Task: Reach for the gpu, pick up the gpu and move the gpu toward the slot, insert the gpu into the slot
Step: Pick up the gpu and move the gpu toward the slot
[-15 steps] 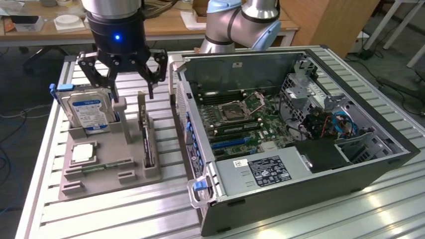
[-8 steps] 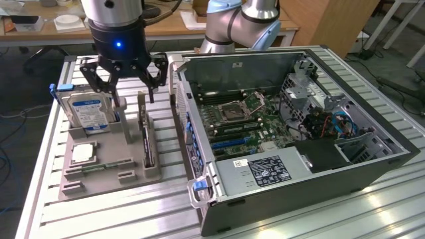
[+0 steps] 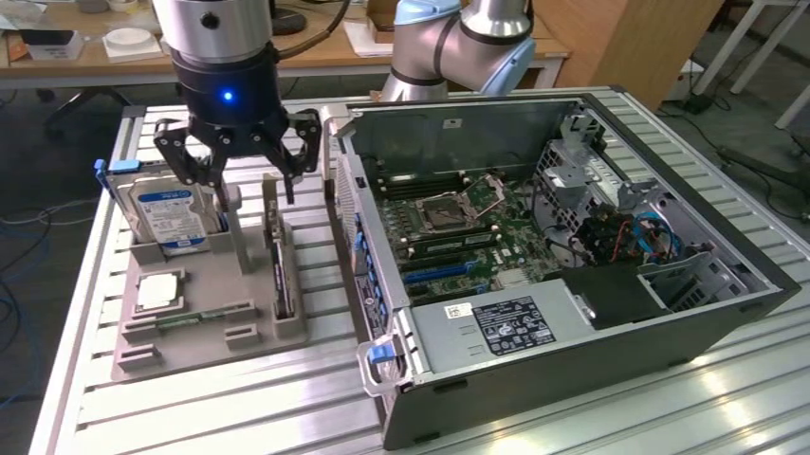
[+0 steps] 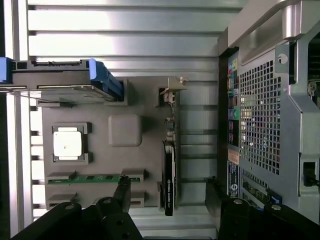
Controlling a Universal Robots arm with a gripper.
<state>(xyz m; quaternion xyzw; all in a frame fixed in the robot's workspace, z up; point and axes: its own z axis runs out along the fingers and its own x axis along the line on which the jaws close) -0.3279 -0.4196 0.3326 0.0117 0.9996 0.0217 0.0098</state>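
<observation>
**Item:** gripper (image 3: 247, 190), jaws spread and empty, hovering over the gpu (image 3: 280, 275).
**Location:** gpu stands on edge in the grey holder tray (image 3: 203, 336), beside the hard drive (image 3: 171, 213).
**Risk:** an off-centre descent could strike the card's top edge or tip it.
**Surface:** slatted aluminium counter (image 3: 190, 412), with an open computer case (image 3: 708, 313) alongside.
**Room:** wooden desk (image 3: 317, 57) behind.

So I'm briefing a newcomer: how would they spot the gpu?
Find the open computer case; beside it, on the exterior view's left, lies a grey tray. The gpu is the thin dark card standing on edge there, unlike the thicker silver hard drive.
</observation>
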